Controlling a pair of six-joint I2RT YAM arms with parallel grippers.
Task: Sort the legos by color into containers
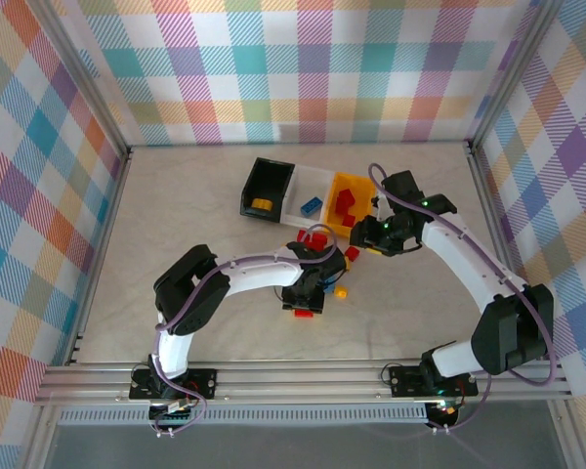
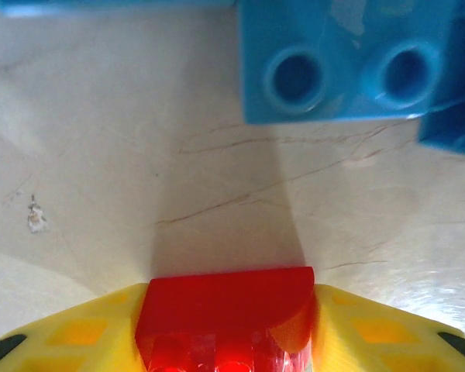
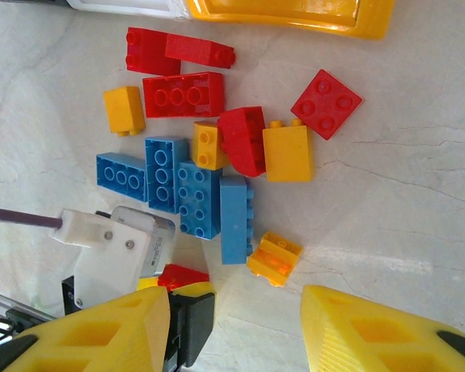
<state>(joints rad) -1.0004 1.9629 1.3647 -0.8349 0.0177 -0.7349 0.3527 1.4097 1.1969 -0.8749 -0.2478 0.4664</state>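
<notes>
A: Far centre of the table (image 1: 176, 244), three containers in a row. Black bin (image 1: 257, 186) on the left holds one yellow brick (image 1: 263, 203). White bin (image 1: 317, 181) has one blue brick (image 1: 311, 205). Yellow bin (image 1: 350, 184) on the right has a few red bricks (image 1: 344, 207).

B: So sorting has begun and the scheme is set. What's left?

A: Most of it. Loose legos (image 3: 198, 198) lie clustered just near of the bins. Reds, blues and yellows mixed, a dozen or more.

B: Grippers?

A: Left gripper (image 2: 226, 325) sits at the cluster's near edge, fingers clamped on a red piece (image 2: 225, 291) low over the table. Right gripper (image 3: 236, 310) hovers at the cluster's right, jaws apart, nothing between.

B: Judgement: early stage. That red piece is likely bound for the yellow bin.
</notes>
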